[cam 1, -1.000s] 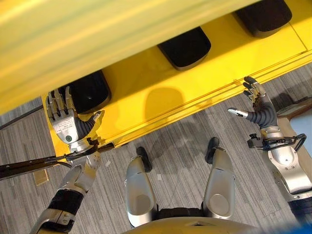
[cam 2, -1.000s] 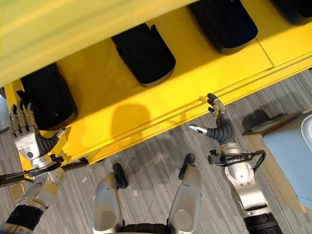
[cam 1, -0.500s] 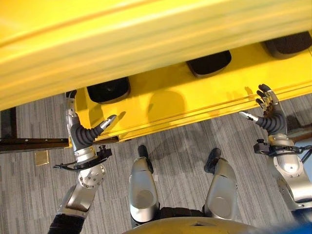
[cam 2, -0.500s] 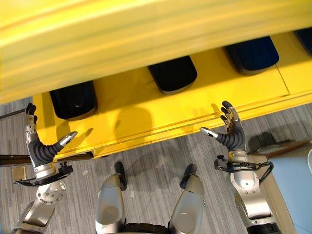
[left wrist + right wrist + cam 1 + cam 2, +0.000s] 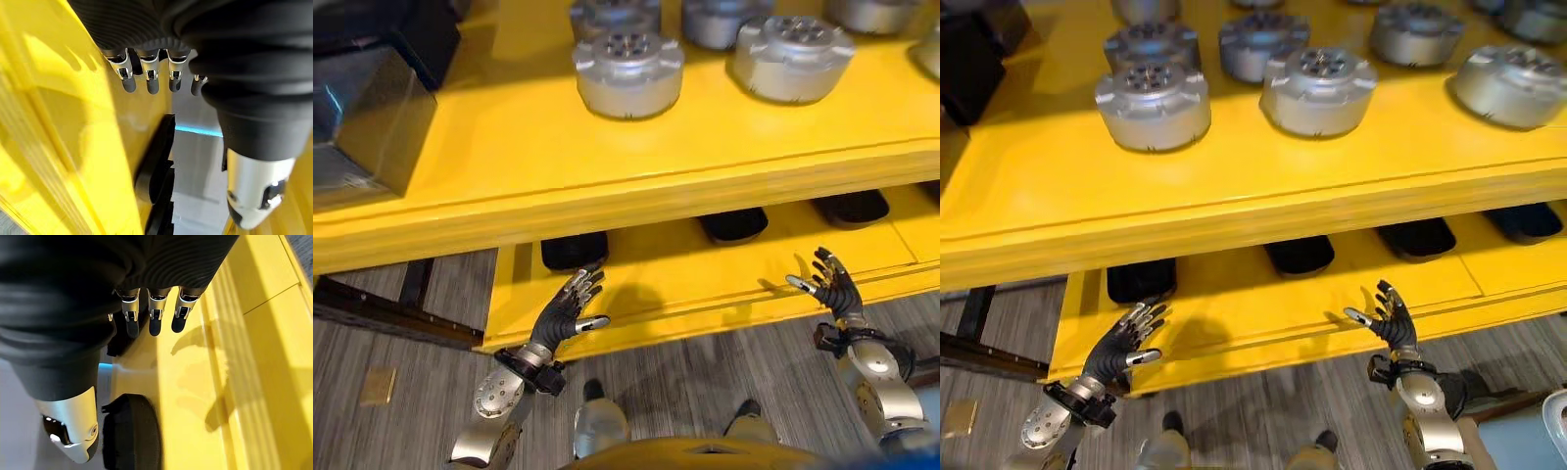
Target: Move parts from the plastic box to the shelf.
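Standing on the yellow shelf (image 5: 1234,211): silver round parts (image 5: 1153,103), dark box (image 5: 362,122).

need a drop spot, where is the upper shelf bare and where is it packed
Bare: the upper shelf's front strip ahead of the silver parts, and its left stretch between them and the dark box. Packed: the middle and right, with parts in rows.

You will find no text, label, number or sign that can be read here: the yellow metal shelf (image 5: 1234,196), the round silver-grey metal parts (image 5: 1153,104) on it and the dark box (image 5: 362,117) at its left end carry no legible print.
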{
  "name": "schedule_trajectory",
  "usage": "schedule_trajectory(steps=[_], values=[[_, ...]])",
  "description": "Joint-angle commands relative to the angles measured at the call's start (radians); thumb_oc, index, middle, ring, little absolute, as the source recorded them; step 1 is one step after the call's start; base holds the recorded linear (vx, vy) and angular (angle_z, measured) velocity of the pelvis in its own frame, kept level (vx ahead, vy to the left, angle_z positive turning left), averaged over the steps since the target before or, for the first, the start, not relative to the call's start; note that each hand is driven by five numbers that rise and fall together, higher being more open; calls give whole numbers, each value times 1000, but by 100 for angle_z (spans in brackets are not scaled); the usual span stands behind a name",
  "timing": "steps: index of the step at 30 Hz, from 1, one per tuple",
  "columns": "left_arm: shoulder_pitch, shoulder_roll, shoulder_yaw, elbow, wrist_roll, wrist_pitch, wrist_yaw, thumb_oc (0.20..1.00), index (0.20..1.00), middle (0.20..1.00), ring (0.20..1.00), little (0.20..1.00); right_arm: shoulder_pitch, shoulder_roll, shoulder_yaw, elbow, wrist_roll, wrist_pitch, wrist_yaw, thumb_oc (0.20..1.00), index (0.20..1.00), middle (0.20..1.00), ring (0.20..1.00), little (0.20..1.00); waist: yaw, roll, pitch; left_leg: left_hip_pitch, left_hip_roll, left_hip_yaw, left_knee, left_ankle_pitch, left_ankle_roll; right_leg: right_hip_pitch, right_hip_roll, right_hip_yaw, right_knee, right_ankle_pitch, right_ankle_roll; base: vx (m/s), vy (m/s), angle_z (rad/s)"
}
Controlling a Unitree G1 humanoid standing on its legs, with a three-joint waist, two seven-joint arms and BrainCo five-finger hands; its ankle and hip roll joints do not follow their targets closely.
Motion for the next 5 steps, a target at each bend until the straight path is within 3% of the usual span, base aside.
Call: schedule_trajectory(steps=[1,3,5], values=[[-15,51,69,-65,-67,16,-40,1000,1000,1000,1000,1000,-57,-13,-63,-93,-1,-17,-14,1000,1000,1000,1000,1000,2,-39,83,28,41,63,-2,39,-4,15,9,13,-15,10,6,-4,68,-9],[0,43,78,-47,-82,19,-71,1000,1000,1000,1000,1000,-26,-8,-71,-92,4,8,-20,1000,1000,1000,1000,1000,-5,-40,62,62,40,84,-64,67,-10,44,2,8,-64,40,17,11,79,-1],[18,39,98,-43,-96,18,-91,1000,1000,1000,1000,1000,15,5,-81,-100,-5,30,-19,1000,1000,1000,1000,1000,-10,-39,49,85,36,87,-84,59,-23,67,-2,11,-87,46,36,77,55,-7]])
